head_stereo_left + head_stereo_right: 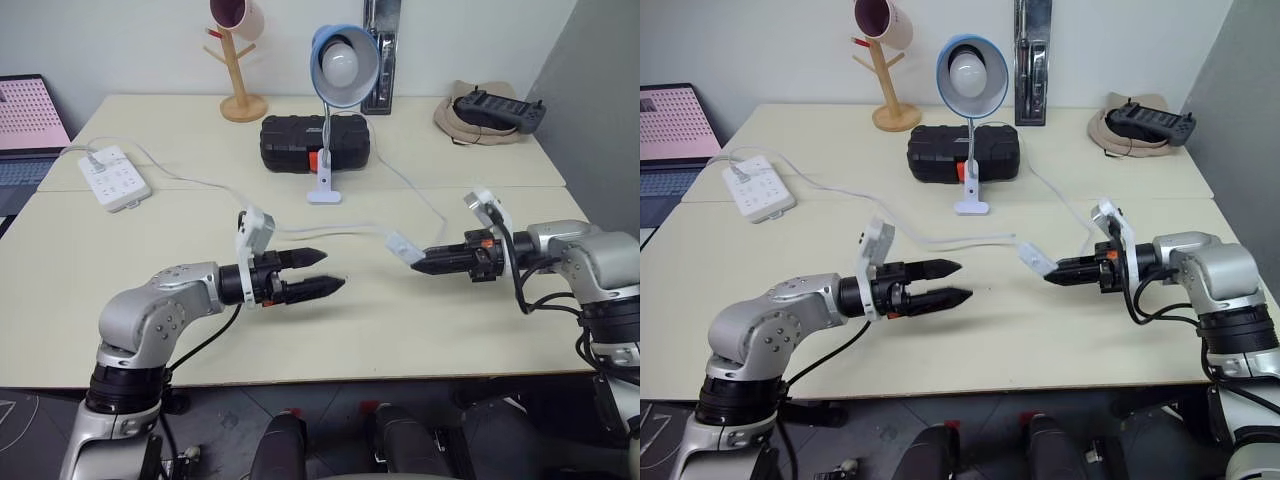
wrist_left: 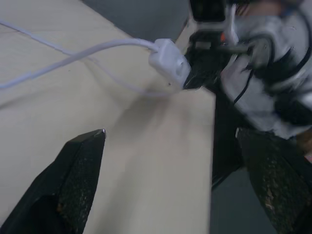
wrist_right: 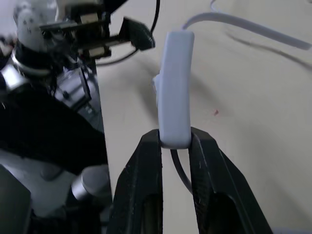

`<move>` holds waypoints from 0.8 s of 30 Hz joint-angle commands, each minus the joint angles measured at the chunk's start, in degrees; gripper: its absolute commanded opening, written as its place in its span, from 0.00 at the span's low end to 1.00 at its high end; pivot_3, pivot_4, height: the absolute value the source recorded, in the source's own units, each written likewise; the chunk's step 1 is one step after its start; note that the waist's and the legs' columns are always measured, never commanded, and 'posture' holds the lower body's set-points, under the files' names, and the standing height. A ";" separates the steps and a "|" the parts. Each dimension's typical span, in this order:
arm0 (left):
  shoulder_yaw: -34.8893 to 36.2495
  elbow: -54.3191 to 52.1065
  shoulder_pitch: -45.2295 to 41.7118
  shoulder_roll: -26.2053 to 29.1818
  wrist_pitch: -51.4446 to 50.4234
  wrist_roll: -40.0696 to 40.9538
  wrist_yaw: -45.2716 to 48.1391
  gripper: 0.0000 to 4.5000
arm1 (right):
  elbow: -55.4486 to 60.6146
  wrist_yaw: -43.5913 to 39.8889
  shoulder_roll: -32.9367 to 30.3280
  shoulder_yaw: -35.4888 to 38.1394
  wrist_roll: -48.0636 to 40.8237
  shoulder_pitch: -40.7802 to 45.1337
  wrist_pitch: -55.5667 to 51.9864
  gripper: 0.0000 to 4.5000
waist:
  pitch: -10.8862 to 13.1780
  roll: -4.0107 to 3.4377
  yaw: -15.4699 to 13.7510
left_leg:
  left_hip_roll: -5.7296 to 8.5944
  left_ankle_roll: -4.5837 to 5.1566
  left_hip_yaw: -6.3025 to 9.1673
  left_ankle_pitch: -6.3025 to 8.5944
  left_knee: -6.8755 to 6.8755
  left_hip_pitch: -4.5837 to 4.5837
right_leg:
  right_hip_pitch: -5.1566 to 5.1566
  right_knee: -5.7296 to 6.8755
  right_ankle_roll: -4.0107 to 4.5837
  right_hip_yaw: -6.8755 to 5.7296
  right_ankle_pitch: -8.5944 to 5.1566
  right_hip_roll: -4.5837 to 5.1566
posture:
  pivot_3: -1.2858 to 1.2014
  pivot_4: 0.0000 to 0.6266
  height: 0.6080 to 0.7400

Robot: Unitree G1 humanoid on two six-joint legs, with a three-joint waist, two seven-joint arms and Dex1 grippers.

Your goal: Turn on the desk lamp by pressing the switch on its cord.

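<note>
Right gripper (image 1: pixel 418 264) jaws clamped on one switch (image 1: pixel 404 246), lifted off table (image 1: pixel 200 330).
Left gripper (image 1: pixel 318 274) jaws wide apart, holding nothing, facing the switch. One cord (image 1: pixel 330 232) trails back to one desk lamp (image 1: pixel 342 66) at mid-table, bulb unlit. One power strip (image 1: pixel 113 176), one black case (image 1: pixel 315 142).

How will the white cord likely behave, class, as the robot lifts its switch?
Probably floppy: the cord sags in loose curves from the switch. Likely light: the right tool holds the switch by one end. It may drag across the table rather than tug the lamp.
</note>
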State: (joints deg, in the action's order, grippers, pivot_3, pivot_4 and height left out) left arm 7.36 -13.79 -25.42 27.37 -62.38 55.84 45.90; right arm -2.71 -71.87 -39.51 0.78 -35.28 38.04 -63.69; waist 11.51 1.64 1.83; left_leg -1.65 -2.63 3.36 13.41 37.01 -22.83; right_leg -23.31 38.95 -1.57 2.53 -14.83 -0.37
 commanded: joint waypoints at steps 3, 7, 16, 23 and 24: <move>5.90 2.21 -2.45 -6.61 -8.63 16.90 -11.68 1.00 | 4.84 8.64 2.84 9.21 -9.39 -0.02 -11.80 0.09 | 0.00 0.00 0.00 | 0.01 0.00 -0.01 0.00 -0.01 -0.01 | -0.01 0.00 0.00 0.01 0.00 0.01 | 0.52 0.24 1.00; 5.18 4.36 -3.15 -10.31 -8.60 19.60 -16.43 1.00 | 6.75 11.75 3.62 11.78 -13.51 0.51 -15.96 0.09 | 0.00 0.00 -0.01 | 0.02 0.00 -0.01 0.00 0.01 0.00 | -0.01 0.01 0.00 0.01 0.01 0.00 | 0.52 0.24 1.00; 3.93 6.14 -4.74 -16.05 -6.22 21.11 -21.09 1.00 | 11.00 17.11 5.64 14.78 -22.44 1.43 -22.70 0.09 | 0.00 0.00 0.00 | 0.02 0.00 -0.06 0.00 -0.01 -0.01 | -0.01 -0.03 -0.01 0.07 0.01 -0.03 | 0.52 0.24 1.00; 3.56 6.23 -6.51 -18.18 -5.47 23.05 -23.10 1.00 | 11.44 20.76 6.69 14.91 -25.39 1.12 -23.19 0.09 | 0.00 0.00 0.03 | 0.02 0.00 -0.08 0.00 -0.01 -0.01 | -0.01 -0.05 -0.02 0.09 0.01 -0.04 | 0.52 0.24 1.00; 3.55 6.25 -6.58 -18.16 -5.42 23.16 -23.26 1.00 | 11.46 21.06 6.67 14.90 -25.74 1.06 -23.17 0.09 | 0.00 0.00 0.03 | 0.02 0.00 -0.08 0.00 -0.02 -0.01 | -0.01 -0.05 -0.02 0.08 0.01 -0.04 | 0.52 0.24 1.00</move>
State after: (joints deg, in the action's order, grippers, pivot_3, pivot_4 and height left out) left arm 11.42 -6.41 -30.73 9.52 -68.37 76.88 23.00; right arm 6.88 -51.34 -32.82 13.96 -58.77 38.37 -86.84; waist 11.50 1.64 1.86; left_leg -1.63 -2.63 3.28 13.41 36.99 -22.83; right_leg -23.32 38.90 -1.59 2.61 -14.82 -0.41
